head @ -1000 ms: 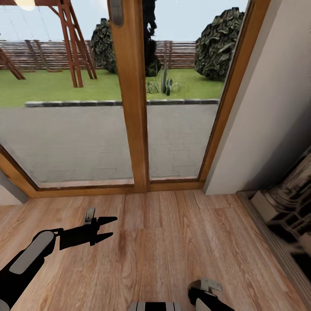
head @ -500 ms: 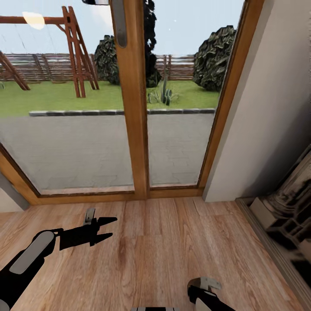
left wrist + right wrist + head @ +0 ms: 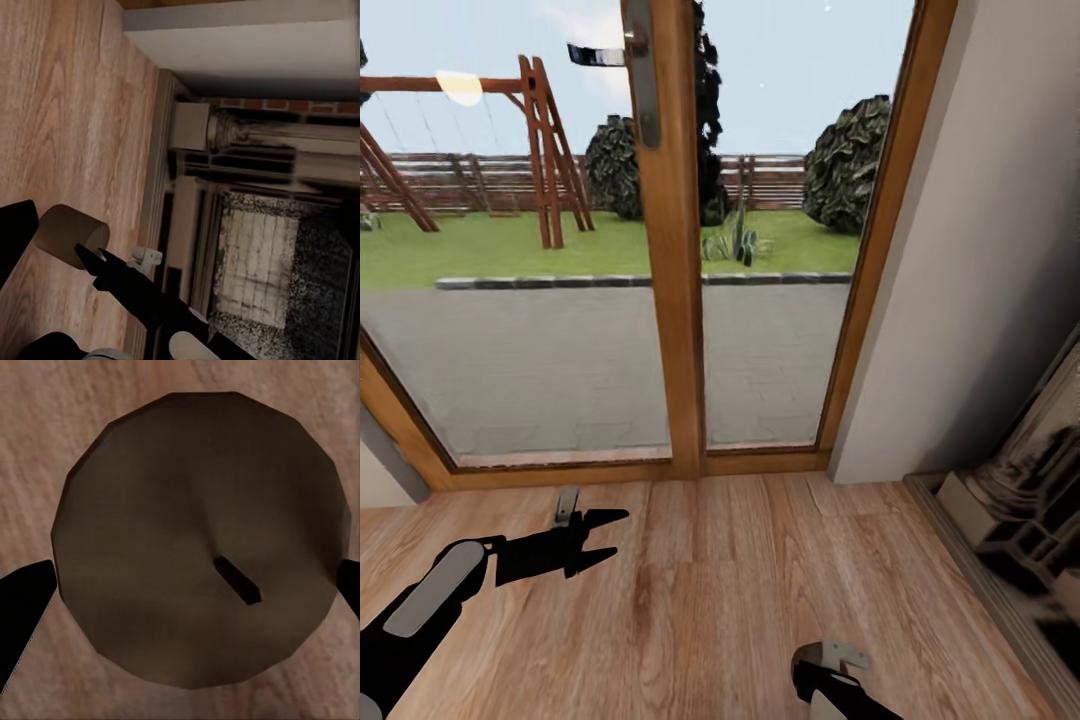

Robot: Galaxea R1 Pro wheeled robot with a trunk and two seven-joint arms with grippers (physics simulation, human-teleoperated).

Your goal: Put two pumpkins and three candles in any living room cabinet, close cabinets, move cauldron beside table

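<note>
Between the two black fingers of my right gripper (image 3: pixel 196 579) sits an olive-brown candle (image 3: pixel 199 536), its round end and dark wick facing the right wrist camera; the gripper is shut on it. The left wrist view shows the same candle (image 3: pixel 69 232) as a short tan cylinder just above the wood floor, at the tip of my right arm (image 3: pixel 142 292). My left gripper (image 3: pixel 616 532) hovers over the floor at the head view's lower left, open and holding nothing. Pumpkins, cabinet and cauldron are out of view.
A glass door in a wooden frame (image 3: pixel 675 300) with a metal handle (image 3: pixel 642 85) stands straight ahead, a garden beyond it. A grey wall corner (image 3: pixel 980 260) and a stone fireplace (image 3: pixel 1025 500) close the right side. Wood floor (image 3: pixel 740 590) lies below.
The head camera has tilted upward, so the whole picture has slid down and the door handle now shows more fully. Both arms keep their pose and the left gripper stays open.
</note>
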